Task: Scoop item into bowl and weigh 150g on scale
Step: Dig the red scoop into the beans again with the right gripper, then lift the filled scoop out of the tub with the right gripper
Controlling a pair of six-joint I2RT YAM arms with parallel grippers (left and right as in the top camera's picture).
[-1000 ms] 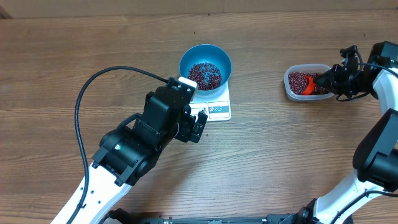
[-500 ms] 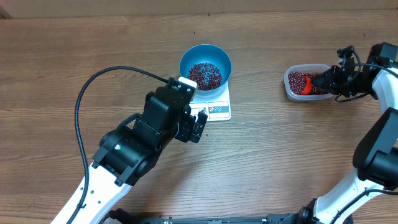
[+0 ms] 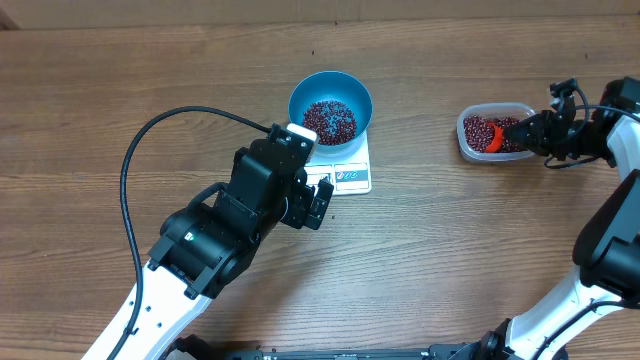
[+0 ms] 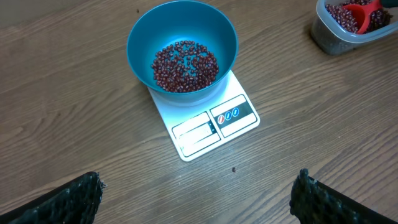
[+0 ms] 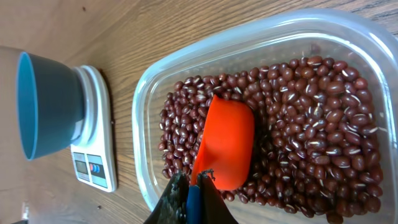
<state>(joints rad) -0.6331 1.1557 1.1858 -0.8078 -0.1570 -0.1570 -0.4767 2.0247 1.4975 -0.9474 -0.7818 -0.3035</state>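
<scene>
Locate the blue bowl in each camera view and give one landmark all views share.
Overhead: bowl upper centre, on the scale.
Left wrist: bowl top centre, beans inside.
Right wrist: bowl at left edge, seen side-on.
Shared landmark: the white scale under it, in all three.

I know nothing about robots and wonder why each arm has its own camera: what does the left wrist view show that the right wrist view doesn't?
Only the left wrist view: the beans lying inside the blue bowl, a lone bean on the table, and the open left gripper. Only the right wrist view: the right gripper shut on the orange scoop. Both: the bowl on the white scale, and the clear tub of beans with the scoop in it.
</scene>
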